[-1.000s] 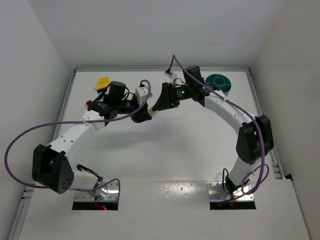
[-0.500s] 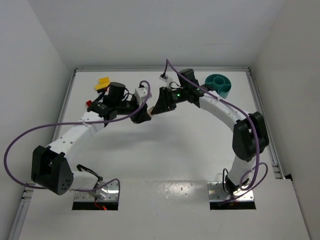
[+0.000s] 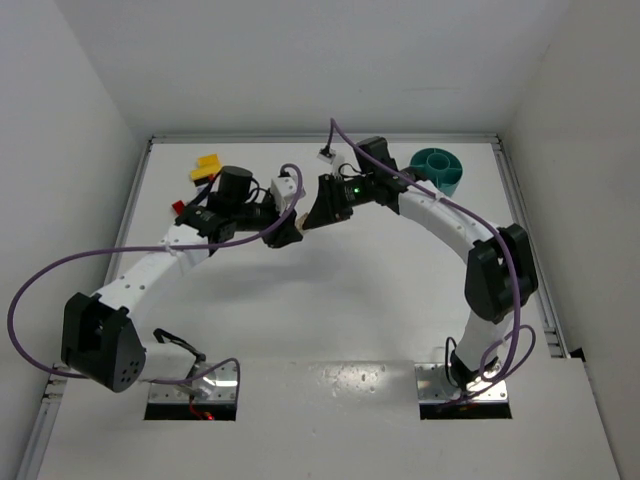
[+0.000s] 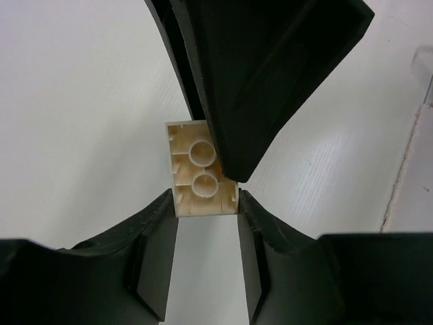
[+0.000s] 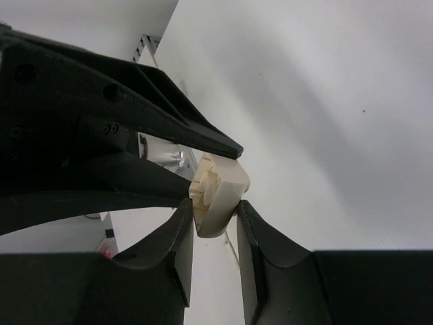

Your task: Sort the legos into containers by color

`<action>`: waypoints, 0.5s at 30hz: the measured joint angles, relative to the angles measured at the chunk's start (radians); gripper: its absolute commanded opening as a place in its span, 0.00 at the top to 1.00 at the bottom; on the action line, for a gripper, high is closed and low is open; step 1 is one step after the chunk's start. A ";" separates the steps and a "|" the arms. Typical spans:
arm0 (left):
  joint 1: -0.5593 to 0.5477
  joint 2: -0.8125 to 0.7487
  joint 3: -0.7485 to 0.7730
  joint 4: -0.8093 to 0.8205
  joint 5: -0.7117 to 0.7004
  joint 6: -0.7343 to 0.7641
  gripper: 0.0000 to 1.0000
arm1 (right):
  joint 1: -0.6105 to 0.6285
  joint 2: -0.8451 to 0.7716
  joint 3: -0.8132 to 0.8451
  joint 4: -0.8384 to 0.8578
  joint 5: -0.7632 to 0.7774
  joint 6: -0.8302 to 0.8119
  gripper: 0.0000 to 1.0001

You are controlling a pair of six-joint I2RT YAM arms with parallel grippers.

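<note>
A cream-white lego brick [image 4: 201,169] hangs above the table between both grippers. My left gripper [image 4: 205,203] is shut on its near end, studs facing away, the hollow underside toward the left wrist camera. My right gripper [image 5: 213,208] comes from the opposite side and is shut on the same brick [image 5: 220,193]. In the top view the two grippers meet at the brick [image 3: 306,226] in the middle back of the table. A yellow lego [image 3: 206,166] and a red lego [image 3: 180,208] lie at the back left. The round teal container [image 3: 438,168] stands at the back right.
White walls close in the table on the left, back and right. Purple cables [image 3: 60,270] loop off both arms, the left one out over the left side. The right arm [image 3: 450,215] arches across between the dish and the table's middle.
My right gripper has closed its jaws on the cream brick. The left arm has hardly moved.
</note>
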 measured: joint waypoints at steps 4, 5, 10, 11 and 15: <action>-0.005 -0.003 0.000 -0.006 -0.025 0.001 0.52 | -0.003 -0.033 0.002 -0.047 0.100 -0.068 1.00; -0.005 -0.006 0.000 -0.013 -0.030 0.000 0.42 | -0.007 -0.045 0.002 -0.061 0.138 -0.086 1.00; 0.018 -0.049 0.000 -0.035 -0.039 -0.002 0.00 | -0.050 -0.142 -0.013 -0.092 0.356 -0.166 1.00; 0.024 -0.060 0.000 -0.036 -0.046 -0.008 0.00 | -0.059 -0.160 -0.019 -0.094 0.398 -0.181 1.00; 0.052 -0.089 0.002 -0.038 -0.121 -0.066 0.00 | -0.104 -0.210 -0.054 -0.106 0.584 -0.242 1.00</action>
